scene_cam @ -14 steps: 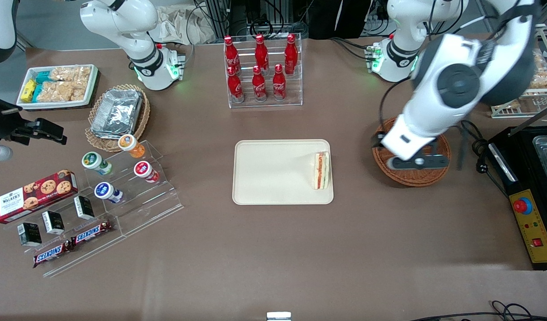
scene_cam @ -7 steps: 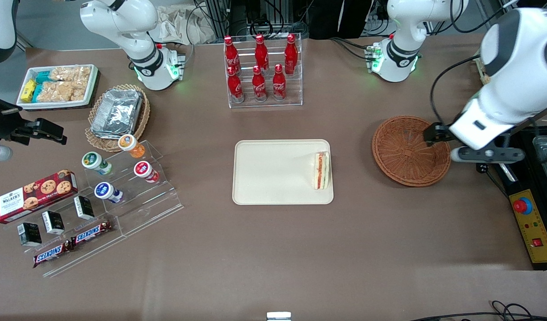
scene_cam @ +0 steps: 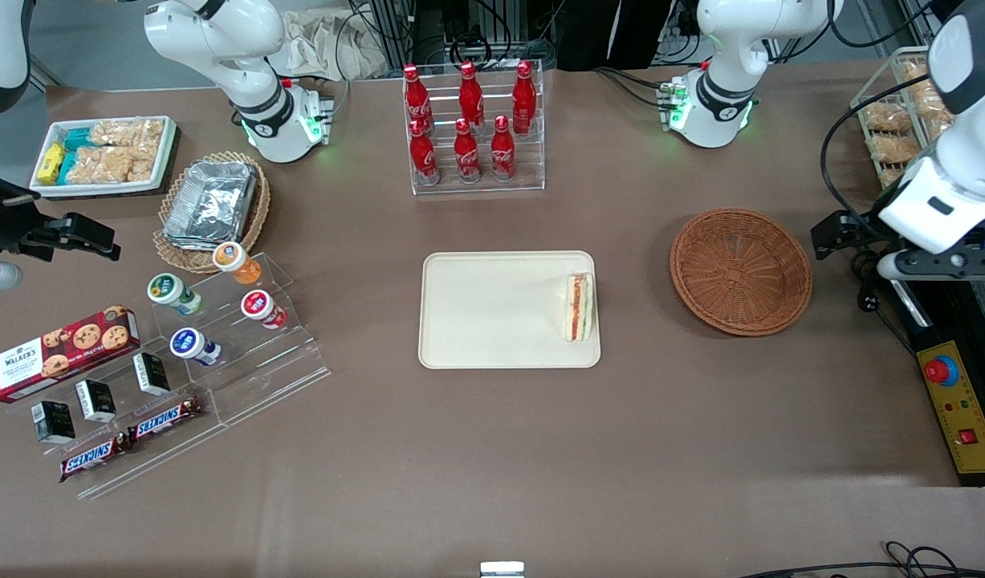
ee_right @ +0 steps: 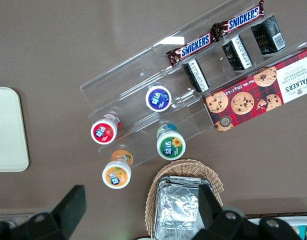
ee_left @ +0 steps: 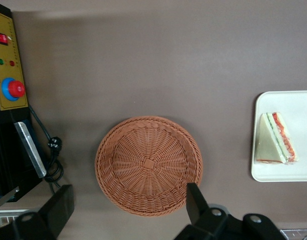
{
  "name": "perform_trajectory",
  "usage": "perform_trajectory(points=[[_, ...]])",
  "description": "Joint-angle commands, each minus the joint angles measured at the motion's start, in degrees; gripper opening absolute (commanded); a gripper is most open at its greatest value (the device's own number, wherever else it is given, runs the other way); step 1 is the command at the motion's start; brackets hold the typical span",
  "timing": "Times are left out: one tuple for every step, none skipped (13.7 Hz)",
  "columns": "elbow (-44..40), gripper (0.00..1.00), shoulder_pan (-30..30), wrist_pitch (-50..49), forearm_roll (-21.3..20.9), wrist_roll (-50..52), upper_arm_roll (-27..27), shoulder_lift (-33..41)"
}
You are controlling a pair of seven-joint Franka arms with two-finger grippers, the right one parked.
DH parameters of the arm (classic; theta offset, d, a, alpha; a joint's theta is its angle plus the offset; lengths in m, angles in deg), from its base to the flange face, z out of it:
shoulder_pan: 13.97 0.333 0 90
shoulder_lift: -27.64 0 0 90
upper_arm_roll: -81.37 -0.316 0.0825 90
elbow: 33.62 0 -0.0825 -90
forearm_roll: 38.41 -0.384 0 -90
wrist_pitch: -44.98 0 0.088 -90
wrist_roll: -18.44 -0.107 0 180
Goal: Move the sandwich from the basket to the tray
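The sandwich (scene_cam: 579,307) lies on the cream tray (scene_cam: 476,321); the wicker basket (scene_cam: 740,270) sits empty. The gripper (ee_left: 126,212), fingers spread and holding nothing, hangs above the basket's edge nearest the working arm's end; best retreat clear without brushing it.

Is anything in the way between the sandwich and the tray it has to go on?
Nothing is: the sandwich already lies on the tray, near its edge toward the empty basket. The gripper hangs open and empty, high over the basket.
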Motion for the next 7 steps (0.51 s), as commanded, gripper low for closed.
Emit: perform_trajectory(points=[[-0.6,1.00,0.6,-0.4,0.9,-1.3,-1.0,0.6],[-0.6,1.00,0.6,-0.4,0.9,-1.3,-1.2,0.6],[-0.6,1.00,0.6,-0.4,0.9,-1.5,-1.3,0.6],[-0.6,1.00,0.6,-0.8,1.1,-2.5,-1.5,0.6],[-0.6,1.00,0.6,-0.9,1.2,-4.6,-2.4,0.6],[-0.6,1.00,0.6,-0.9,1.6,-6.1,-2.9,0.6],[-0.6,1.00,0.6,-0.9,2.1,-6.2,-2.9,0.6]])
